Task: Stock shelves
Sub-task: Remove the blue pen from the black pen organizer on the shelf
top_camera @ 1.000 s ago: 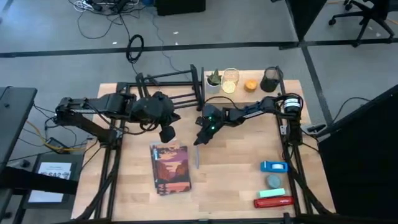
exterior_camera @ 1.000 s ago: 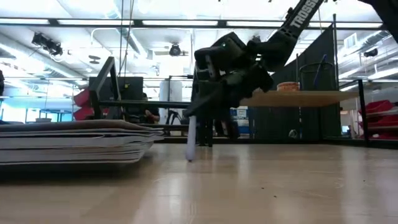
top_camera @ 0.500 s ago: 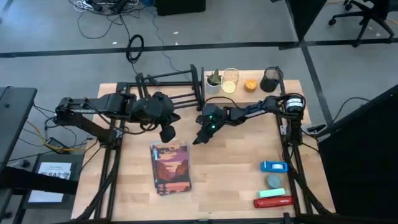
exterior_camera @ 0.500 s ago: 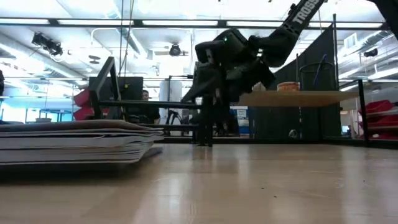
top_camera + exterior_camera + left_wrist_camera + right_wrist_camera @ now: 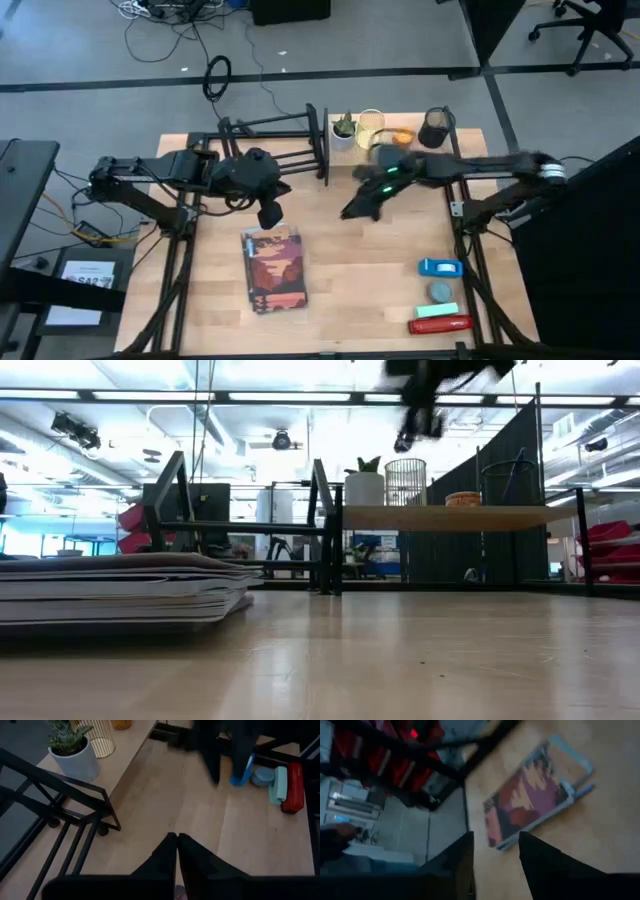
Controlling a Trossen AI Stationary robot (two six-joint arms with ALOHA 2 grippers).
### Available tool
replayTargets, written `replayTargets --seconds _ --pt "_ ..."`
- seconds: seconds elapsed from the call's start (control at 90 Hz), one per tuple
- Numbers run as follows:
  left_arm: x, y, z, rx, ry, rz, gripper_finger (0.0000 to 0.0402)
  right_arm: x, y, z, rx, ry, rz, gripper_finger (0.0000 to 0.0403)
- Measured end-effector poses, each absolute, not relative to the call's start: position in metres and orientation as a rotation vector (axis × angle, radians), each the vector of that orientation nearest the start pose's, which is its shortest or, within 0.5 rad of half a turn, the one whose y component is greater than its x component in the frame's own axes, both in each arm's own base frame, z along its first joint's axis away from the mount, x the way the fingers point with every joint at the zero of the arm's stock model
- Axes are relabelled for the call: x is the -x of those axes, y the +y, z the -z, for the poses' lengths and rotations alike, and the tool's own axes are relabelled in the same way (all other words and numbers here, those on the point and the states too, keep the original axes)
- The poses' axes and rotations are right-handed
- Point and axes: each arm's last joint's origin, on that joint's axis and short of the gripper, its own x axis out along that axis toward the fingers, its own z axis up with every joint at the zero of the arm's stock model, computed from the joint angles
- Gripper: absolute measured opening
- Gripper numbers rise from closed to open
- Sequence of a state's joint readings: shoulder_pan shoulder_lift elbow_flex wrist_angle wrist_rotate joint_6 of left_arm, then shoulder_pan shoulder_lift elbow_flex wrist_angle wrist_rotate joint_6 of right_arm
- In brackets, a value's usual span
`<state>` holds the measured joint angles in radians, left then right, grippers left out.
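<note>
Across the table's back edge, black rack [image 5: 275, 143] and plank shelf [image 5: 395, 135] run lengthwise; right gripper [image 5: 360, 207] seemingly released.

matt black metal rack [image 5: 270, 140]; pale wooden shelf [image 5: 450, 517]; glossy magazines [image 5: 273, 270]

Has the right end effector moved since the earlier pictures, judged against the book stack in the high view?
Yes. The right end effector has shifted rightward, away from the book stack, and lifted off the table.
</note>
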<state>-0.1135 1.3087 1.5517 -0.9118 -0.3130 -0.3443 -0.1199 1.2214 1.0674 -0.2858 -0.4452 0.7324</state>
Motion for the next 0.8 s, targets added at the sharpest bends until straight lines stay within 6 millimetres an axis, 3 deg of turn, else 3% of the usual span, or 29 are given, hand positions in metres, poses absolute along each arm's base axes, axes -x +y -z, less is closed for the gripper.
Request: replayTargets --seconds 0.189,0.356,0.567,0.711,0.8 --pt "-0.253 -0.020 -0.422 0.161 0.552 -0.291 0.0000 -0.187 -0.024 -0.422 -0.618 0.373 0.081 0.0061" --pt "-0.256 -0.019 -0.427 0.129 0.495 -0.292 0.0000 -0.149 -0.037 -0.464 -0.489 0.454 0.411 0.0008" --pt "-0.258 -0.015 -0.429 0.114 0.462 -0.312 0.0000 -0.139 -0.073 -0.460 -0.460 0.695 0.873 0.0028" --pt "-0.258 -0.010 -0.429 0.115 0.461 -0.339 0.0000 -0.132 -0.100 -0.448 -0.546 0.879 1.020 0.0086" --pt "-0.258 -0.010 -0.429 0.116 0.462 -0.341 0.0000 -0.135 -0.117 -0.443 -0.635 0.868 1.053 0.0131"
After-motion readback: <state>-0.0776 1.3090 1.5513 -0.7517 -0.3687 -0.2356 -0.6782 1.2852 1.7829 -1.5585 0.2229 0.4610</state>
